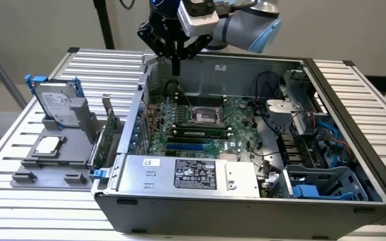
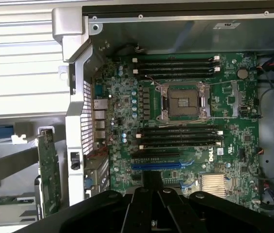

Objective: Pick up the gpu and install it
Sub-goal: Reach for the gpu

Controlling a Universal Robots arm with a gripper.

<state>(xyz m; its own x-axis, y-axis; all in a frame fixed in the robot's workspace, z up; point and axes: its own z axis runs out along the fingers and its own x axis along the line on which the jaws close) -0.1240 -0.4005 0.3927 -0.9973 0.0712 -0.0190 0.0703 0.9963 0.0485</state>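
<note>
The gpu (image 1: 108, 134) stands on edge in a grey holder (image 1: 49, 168) just outside the case's side wall; it is a thin green board with a silver bracket at one end. In the wrist view the gpu (image 2: 48, 171) shows as a narrow green strip beside the perforated rear panel. My gripper (image 1: 176, 69) hangs shut above the case's back corner, over the motherboard (image 1: 203, 123) and well apart from the card. Nothing is between its fingers. From the wrist, the gripper (image 2: 151, 200) points down at the motherboard (image 2: 185, 111) near the blue slot (image 2: 161, 166).
A silver hard drive (image 1: 54, 103) with blue rails leans upright in the holder, and a square CPU chip (image 1: 47, 145) lies flat before it. The open case (image 1: 354, 130) holds a power supply (image 1: 193, 175), cables and a drive cage. Ribbed metal table (image 1: 18, 211) surrounds it.
</note>
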